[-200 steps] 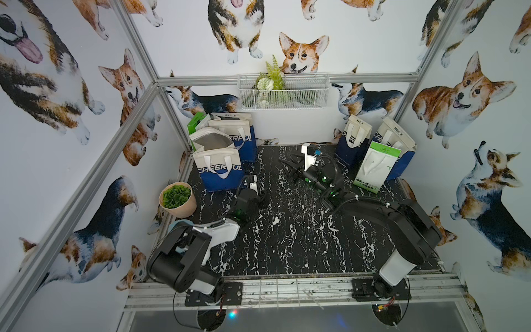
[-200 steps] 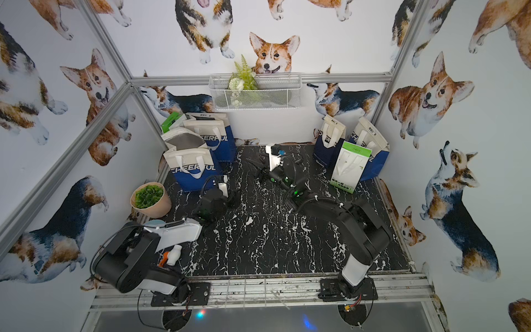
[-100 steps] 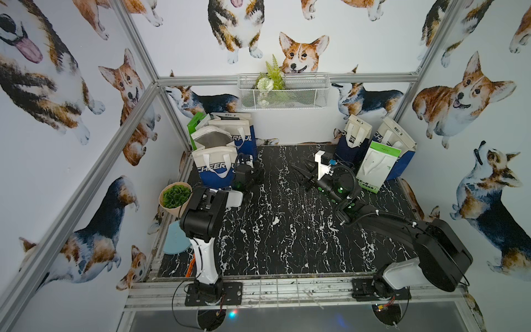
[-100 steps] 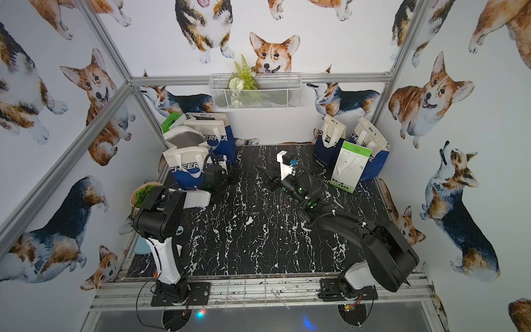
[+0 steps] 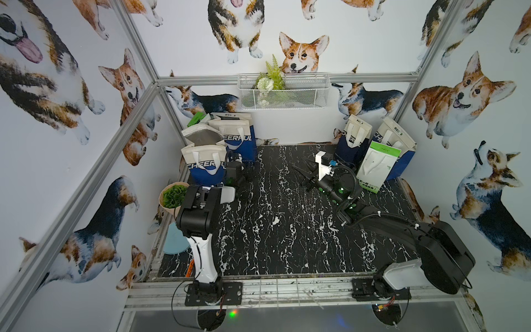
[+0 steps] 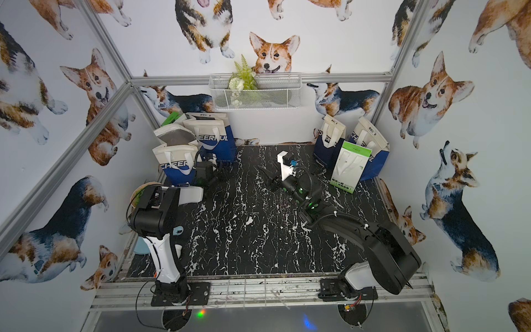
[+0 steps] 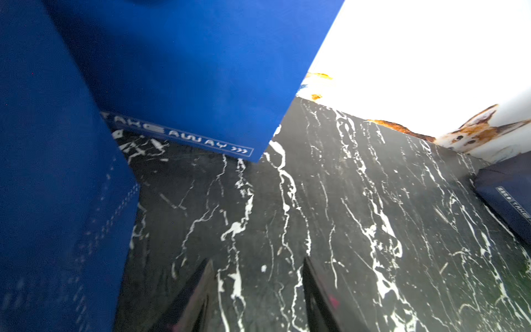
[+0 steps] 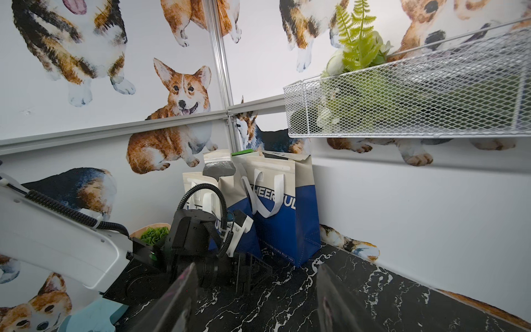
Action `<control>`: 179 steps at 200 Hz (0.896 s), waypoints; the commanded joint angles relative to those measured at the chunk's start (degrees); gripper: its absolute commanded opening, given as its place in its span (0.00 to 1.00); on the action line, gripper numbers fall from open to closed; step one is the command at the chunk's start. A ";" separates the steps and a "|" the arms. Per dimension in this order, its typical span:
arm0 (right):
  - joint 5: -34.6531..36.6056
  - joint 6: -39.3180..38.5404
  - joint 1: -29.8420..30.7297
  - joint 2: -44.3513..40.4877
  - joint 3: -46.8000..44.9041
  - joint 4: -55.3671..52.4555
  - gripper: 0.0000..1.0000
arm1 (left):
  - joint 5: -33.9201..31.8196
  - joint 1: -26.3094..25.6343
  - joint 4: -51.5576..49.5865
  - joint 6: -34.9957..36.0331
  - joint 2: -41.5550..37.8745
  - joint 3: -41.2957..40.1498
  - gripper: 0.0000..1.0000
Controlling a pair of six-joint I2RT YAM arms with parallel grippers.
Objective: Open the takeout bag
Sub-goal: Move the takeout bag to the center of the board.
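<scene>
1. Parted and empty, the left gripper (image 7: 257, 264) hovers low just beside the takeout bag (image 5: 204, 168); the right gripper (image 8: 255, 270), also parted and empty, hangs over the far middle.
2. The takeout bag stands upright at the marble table's (image 5: 287, 230) far left.
3. Another blue bag (image 5: 240, 138) stands just behind it.
4. A potted plant (image 5: 173, 196) sits beside the table's left edge.

In the left wrist view the near blue bag (image 7: 57, 186) was blurred, its print unreadable, and it ran off the picture's edge. A navy bag (image 7: 505, 198) was cut off there too, its lettering clipped. Only the tips of the left gripper (image 7: 257, 261) showed. The right gripper (image 8: 255, 267) was blurred and cropped likewise, and the wire basket (image 8: 431, 126) ran out of frame. In a top view the left arm (image 5: 198, 218) covered one side of the potted plant (image 5: 172, 197).
</scene>
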 commanded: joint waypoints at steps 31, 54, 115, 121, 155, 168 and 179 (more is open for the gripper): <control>5.18 -9.81 -1.07 -3.50 3.08 -14.90 0.72 | 8.54 -4.06 7.63 2.04 -6.08 -4.80 0.54; 7.67 -8.06 -6.77 -7.06 7.25 -29.22 0.74 | 9.36 -10.40 5.87 4.84 -12.34 -6.54 0.56; 19.90 -4.45 -26.54 -17.97 8.27 -45.24 0.76 | 11.68 -26.01 13.15 3.32 -16.37 -18.43 0.56; 21.36 -3.85 -27.99 -18.18 8.21 -46.04 0.76 | 12.60 -26.94 14.52 2.66 -15.70 -19.31 0.56; 23.12 -1.52 -37.87 -18.64 5.97 -48.14 0.79 | 16.94 -30.14 21.93 0.68 -14.07 -23.72 0.55; 23.42 -0.92 -40.45 -18.19 5.70 -49.25 0.80 | 16.73 -30.09 21.97 1.15 -14.89 -24.68 0.55; 24.06 -0.02 -42.46 -18.13 5.54 -50.83 0.80 | 16.33 -30.09 20.98 2.08 -16.07 -25.05 0.55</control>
